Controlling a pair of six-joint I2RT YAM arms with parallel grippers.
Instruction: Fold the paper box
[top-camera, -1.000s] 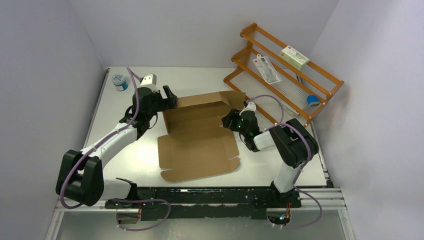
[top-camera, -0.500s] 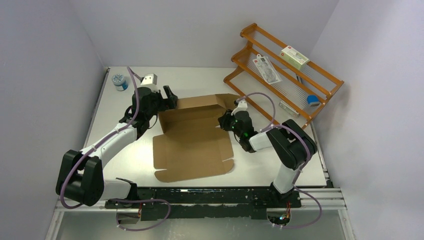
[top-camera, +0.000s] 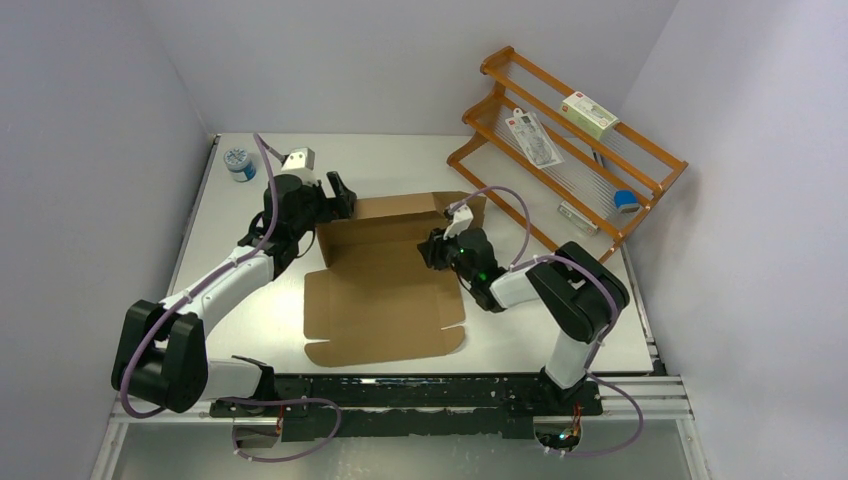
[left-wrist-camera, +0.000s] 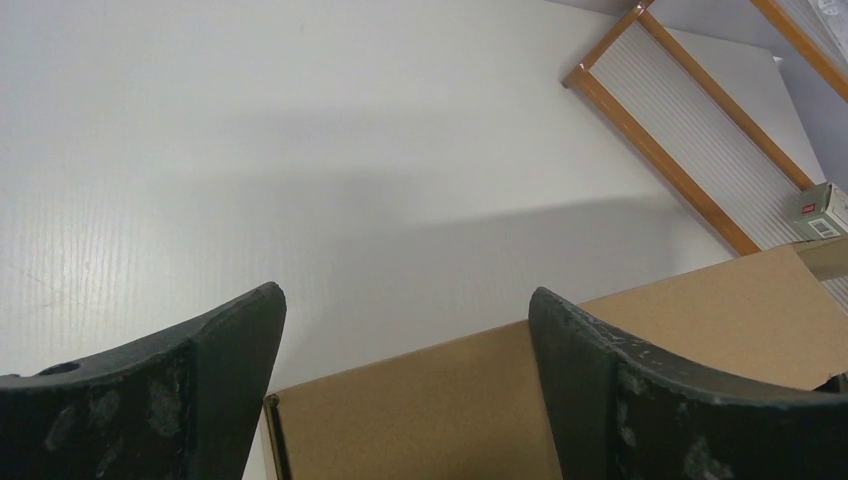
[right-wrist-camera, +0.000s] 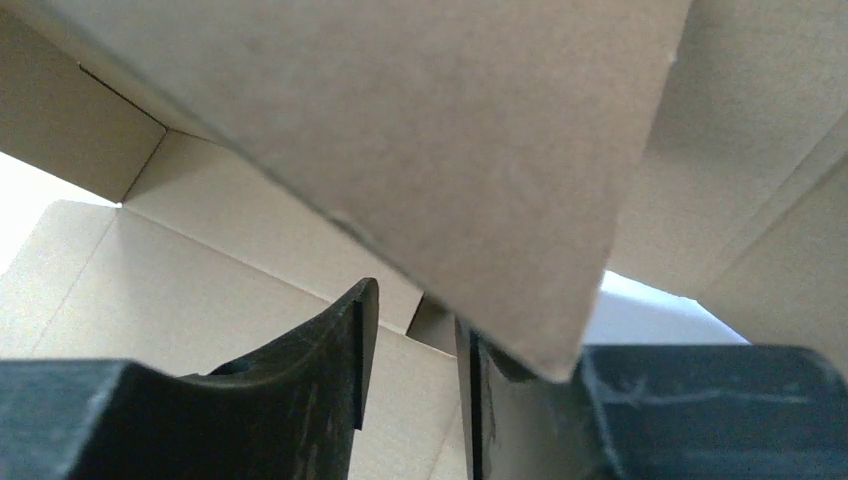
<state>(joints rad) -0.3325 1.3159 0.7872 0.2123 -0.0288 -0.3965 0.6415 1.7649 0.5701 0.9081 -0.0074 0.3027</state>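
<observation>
Left tool (top-camera: 343, 196) (left-wrist-camera: 405, 300): wide open, with nothing in it. It hangs just over the back left corner of the paper box (top-camera: 385, 290). In the left wrist view the brown card (left-wrist-camera: 430, 420) fills the bottom of the frame between the two dark fingers (left-wrist-camera: 200, 380).

Right tool (top-camera: 430, 248) (right-wrist-camera: 415, 300): its two fingers are close, with only a thin gap between them. It sits at the right side of the box, inside the edge. In the right wrist view a big brown flap (right-wrist-camera: 450, 120) hangs down in front of the right finger. I cannot tell if the tool is pinching the card.

Paper box: plain brown card in the middle of the top view, lying on the white desk (top-camera: 400, 160) between the two arms. The big bottom part lies flat. The back wall stands up along the far edge. A wide panel lies flat at the lower edge of the box, near the arm bases.

Wooden rack (top-camera: 570, 130) (left-wrist-camera: 670, 150): orange-brown, at the upper right of the top view, leaning by the wall. A small white carton (top-camera: 588, 113) and a flat packet (top-camera: 535, 137) lie on it.

Small round tub (top-camera: 240, 162): in the upper left part of the desk, well apart from the box.
</observation>
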